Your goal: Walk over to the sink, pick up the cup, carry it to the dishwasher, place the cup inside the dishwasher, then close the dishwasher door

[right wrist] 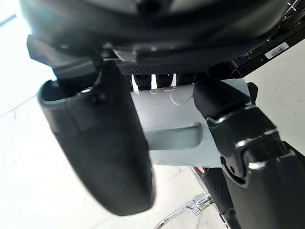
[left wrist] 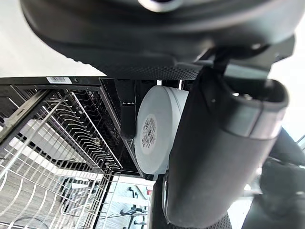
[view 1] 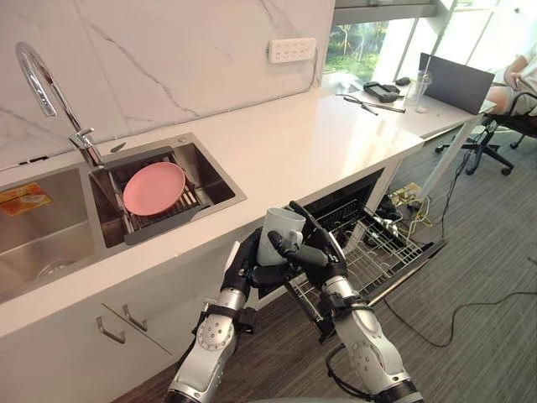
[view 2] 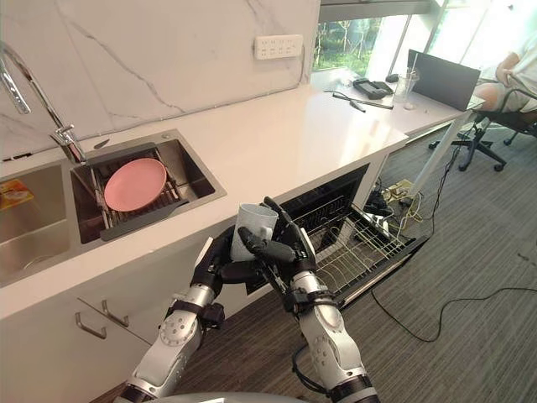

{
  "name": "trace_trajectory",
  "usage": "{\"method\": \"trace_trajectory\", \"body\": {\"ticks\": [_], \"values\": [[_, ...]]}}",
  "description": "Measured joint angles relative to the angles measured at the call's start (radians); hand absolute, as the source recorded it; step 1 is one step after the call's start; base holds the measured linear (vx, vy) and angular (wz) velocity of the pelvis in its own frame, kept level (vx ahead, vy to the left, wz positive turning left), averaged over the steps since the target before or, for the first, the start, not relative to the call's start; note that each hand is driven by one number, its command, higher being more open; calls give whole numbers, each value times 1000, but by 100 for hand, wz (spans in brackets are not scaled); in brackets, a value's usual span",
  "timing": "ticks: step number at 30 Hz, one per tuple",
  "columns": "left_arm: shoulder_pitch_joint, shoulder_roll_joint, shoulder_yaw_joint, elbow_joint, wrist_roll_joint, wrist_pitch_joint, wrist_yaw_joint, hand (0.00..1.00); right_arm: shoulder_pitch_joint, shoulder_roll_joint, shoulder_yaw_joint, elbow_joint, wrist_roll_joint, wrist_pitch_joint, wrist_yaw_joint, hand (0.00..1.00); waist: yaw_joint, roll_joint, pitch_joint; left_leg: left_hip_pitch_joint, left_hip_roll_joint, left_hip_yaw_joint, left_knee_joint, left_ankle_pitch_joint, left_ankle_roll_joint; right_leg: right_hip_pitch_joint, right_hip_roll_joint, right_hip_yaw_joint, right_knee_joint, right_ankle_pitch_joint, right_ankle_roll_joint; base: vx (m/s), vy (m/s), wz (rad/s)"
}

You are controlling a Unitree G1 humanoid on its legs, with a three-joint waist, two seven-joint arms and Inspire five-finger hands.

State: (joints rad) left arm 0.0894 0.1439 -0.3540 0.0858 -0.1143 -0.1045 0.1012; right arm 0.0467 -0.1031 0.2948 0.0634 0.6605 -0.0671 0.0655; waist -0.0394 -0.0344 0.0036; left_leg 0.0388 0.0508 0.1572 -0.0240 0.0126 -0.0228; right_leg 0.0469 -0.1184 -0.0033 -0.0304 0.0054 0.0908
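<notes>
The left hand grips the pale grey cylindrical cup (view 1: 281, 227), curled round one side, right hand (view 1: 317, 256) closing on the other. A wire dishwasher rack (view 1: 382, 252) lies below the right hand.

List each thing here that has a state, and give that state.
cup: opening up, gripped by the left hand, the right hand closing on it.
left hand: curled round the cup.
right hand: nearly spread, closing on the cup.
dishwasher: door down, dish rack pulled out.
pink plate: resting on the drainer in the sink.
laptop: lid open.
</notes>
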Motion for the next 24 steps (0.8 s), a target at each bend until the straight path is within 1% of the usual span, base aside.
{"method": "trace_trajectory", "body": {"ticks": [6, 15, 16, 19, 24], "values": [[-12, 34, -10, 0, 33, 0, -2, 30, -7, -29, -2, 2, 51, 11, 9, 30, -1, 0, 0, -1, 1, 0, 0, 1, -1, 4, 2, -1, -11, 7, -1, 0, 0, 0], [-40, 46, -9, -2, 39, 0, -1, 30, -21, -31, -17, -5, 56, 10, 17, 30, -1, 0, 0, -1, 1, -1, 0, 1, -1, 6, 2, -2, -13, 7, -1, 0, 0, 0], [-41, 46, -9, -3, 39, 0, -1, 90, -21, -30, -19, -6, 56, 10, 17, 30, -1, 0, 0, -1, 1, -1, 0, 1, -1, 7, 2, -2, -13, 7, -1, 0, 0, 0], [-42, 40, -4, -15, 39, 0, 1, 90, -21, -19, -34, -11, 55, 10, 24, 30, -2, 0, 0, 0, 1, -1, 0, 0, -1, 7, 2, -2, -13, 7, -1, 0, 0, 0], [-42, -7, 21, -54, 39, 1, 7, 90, -21, 19, -76, -45, 53, 3, 25, 30, -1, -1, 1, 9, 0, 4, -6, 0, -1, 8, 2, 0, -8, 6, -2, -11, -5, -3]]}}
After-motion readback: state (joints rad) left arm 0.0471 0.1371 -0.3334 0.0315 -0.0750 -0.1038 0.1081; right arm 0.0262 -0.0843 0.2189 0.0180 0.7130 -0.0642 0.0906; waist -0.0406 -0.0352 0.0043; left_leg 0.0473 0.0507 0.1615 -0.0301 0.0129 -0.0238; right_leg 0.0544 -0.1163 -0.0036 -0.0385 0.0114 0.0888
